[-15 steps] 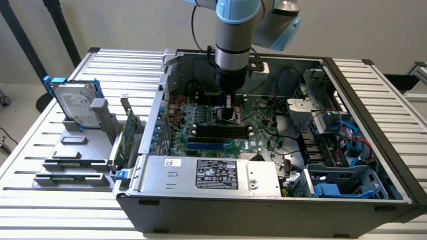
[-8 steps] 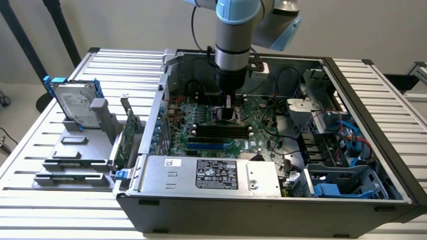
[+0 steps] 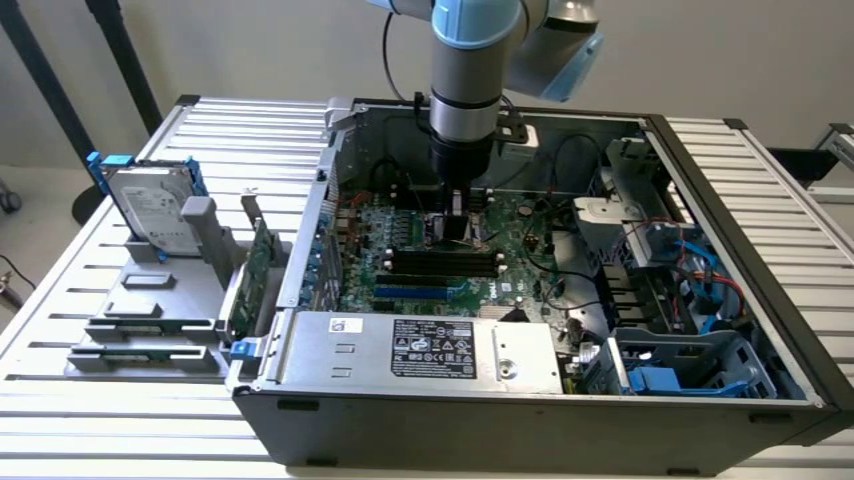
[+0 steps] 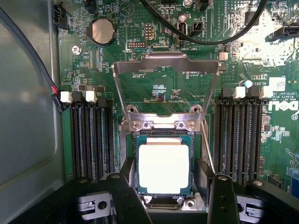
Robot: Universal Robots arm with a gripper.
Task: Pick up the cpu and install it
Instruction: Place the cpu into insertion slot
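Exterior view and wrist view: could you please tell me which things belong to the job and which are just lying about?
Job: chip in its socket; clamp, swung open; gripper, open, straddling the chip.
Lying about: hard drive; green cards.

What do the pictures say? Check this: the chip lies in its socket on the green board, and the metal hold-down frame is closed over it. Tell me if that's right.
Not quite. The chip does lie in its socket on the green board, but the metal hold-down frame is open, not closed. It is tipped back away from the chip, whose silver top is bare. The wrist view shows this.
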